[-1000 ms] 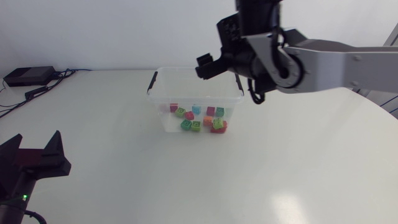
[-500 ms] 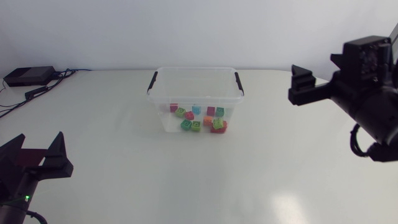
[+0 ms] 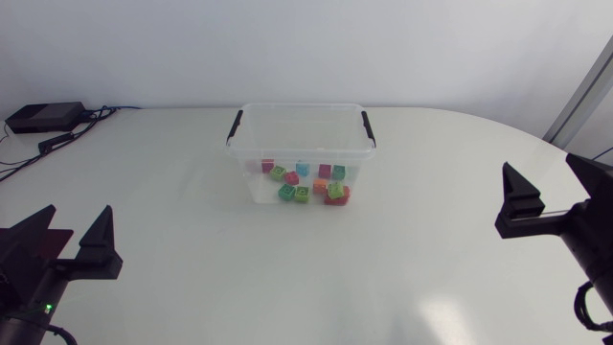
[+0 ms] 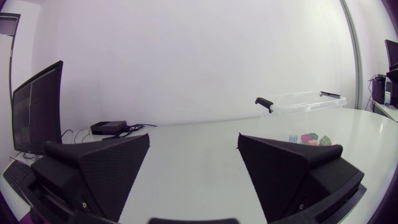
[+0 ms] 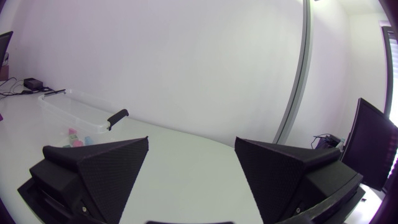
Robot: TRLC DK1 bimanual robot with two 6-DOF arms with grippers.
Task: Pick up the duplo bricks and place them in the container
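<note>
A clear plastic container (image 3: 299, 144) with black handles stands at the table's middle back. Several duplo bricks (image 3: 305, 182) in green, red, pink, blue and orange lie inside it. No loose brick shows on the table. My left gripper (image 3: 75, 225) is at the front left, open and empty, far from the container. My right gripper (image 3: 544, 182) is at the right side, open and empty too. From the left wrist view, the container (image 4: 300, 101) and bricks (image 4: 310, 138) lie ahead past the open gripper (image 4: 194, 140). The right wrist view shows the container (image 5: 74, 103) ahead beside its open gripper (image 5: 191, 142).
A black box (image 3: 42, 116) with cables sits at the table's back left corner, and it shows as the black box (image 4: 109, 127) ahead in the left wrist view. The white table (image 3: 287, 278) curves away at its right edge.
My right arm has swung away from above the container, out to the right and down toward the table's right side. The left gripper has shifted slightly.
</note>
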